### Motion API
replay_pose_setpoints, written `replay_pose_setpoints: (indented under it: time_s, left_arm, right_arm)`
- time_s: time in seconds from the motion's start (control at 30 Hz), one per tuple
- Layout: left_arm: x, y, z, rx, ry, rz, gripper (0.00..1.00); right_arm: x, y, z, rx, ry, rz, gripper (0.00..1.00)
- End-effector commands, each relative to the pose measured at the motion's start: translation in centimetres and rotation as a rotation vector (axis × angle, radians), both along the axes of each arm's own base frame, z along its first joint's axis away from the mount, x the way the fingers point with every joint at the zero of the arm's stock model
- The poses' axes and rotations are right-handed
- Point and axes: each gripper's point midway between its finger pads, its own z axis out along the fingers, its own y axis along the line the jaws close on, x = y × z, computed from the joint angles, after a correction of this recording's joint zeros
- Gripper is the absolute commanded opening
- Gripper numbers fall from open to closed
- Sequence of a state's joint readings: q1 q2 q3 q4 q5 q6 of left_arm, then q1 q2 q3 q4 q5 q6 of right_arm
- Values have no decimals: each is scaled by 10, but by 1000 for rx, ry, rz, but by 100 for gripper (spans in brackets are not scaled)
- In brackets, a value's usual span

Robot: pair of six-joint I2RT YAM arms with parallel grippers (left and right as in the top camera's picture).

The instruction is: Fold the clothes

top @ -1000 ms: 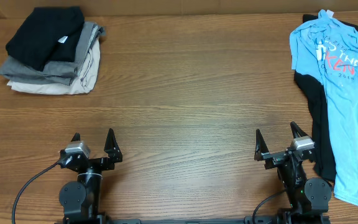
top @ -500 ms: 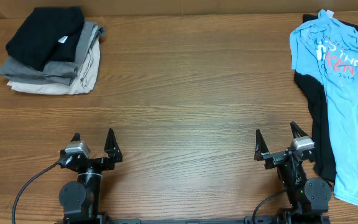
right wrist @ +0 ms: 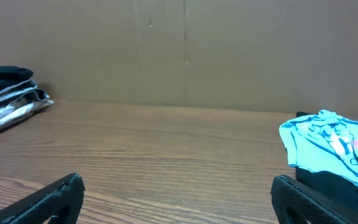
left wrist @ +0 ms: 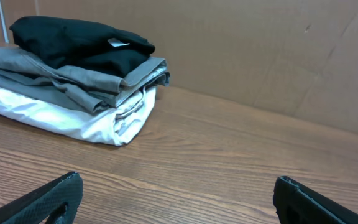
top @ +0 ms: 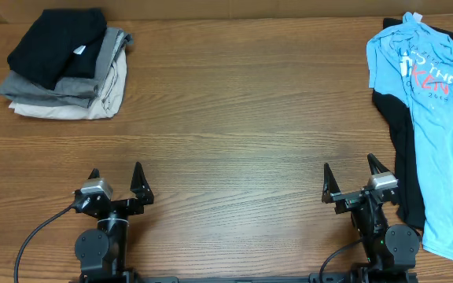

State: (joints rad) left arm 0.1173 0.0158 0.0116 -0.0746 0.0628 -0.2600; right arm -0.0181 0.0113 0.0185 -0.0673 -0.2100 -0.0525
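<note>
While left gripper and right gripper gape | one blue T-shirt | one black garment | one pile

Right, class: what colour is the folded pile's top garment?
The top garment is black, with a small white tag; best seen in the left wrist view.

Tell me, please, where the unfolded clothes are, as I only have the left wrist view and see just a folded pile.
Observer: The light blue T-shirt lies unfolded along the right edge of the table.
Operator: Is anything else with it?
Observer: A loose black garment lies partly under it, showing along its inner side.
Operator: Is the right gripper touching them?
Observer: No, the right gripper is open and empty, beside the black garment but apart from it.
</note>
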Motion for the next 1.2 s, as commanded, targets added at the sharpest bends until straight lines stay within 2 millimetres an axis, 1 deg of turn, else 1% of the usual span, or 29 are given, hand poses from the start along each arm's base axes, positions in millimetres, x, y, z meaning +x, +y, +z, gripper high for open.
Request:
replay_pose_setpoints:
  time_s: [0.0, 0.13, 0.3, 0.37, 0.47, 0.53, 0.67, 0.8, 0.83, 0.97, 1.0, 1.1, 1.17]
  left_arm:
    - [0, 2, -1, -8, -2, 16, 100]
    - [0, 2, -1, -8, -3, 16, 100]
    - [0, 0, 0, -9, -7, 4, 100]
    - [1, -6, 5, -9, -26, -31, 100]
    - [0, -23, 19, 19, -85, -131, 100]
    - [-1, -28, 28, 41, -104, -159, 100]
    - [-5, -29, 43, 89, -103, -165, 100]
    - [-12, -30, 65, 144, -91, -167, 100]
    - [-14, -30, 75, 156, -86, -168, 100]
    - [-13, -30, 91, 148, -51, -173, 100]
    - [-10, -32, 96, 144, -33, -186, 100]
    - [-3, -39, 114, 130, 6, -237, 100]
    - [3, -41, 125, 120, 40, -256, 100]
  right_arm:
    - [-1, 5, -1, 0, -6, 27, 100]
    - [-1, 8, -1, -1, -7, 44, 100]
    - [-2, 9, 8, -2, -45, 55, 100]
    - [-2, 9, 13, -3, -63, 55, 100]
    - [-4, 9, 22, -4, -78, 55, 100]
    - [-6, 9, 33, -5, -93, 54, 100]
    - [-8, 9, 55, -6, -107, 55, 100]
    - [-6, 9, 80, -4, -82, 55, 100]
    - [-3, 9, 92, -4, -71, 55, 100]
    - [10, 9, 121, -1, -14, 55, 100]
    - [17, 9, 130, 0, 20, 56, 100]
    - [32, 10, 148, 5, 111, 65, 100]
    - [42, 13, 156, 9, 172, 81, 100]
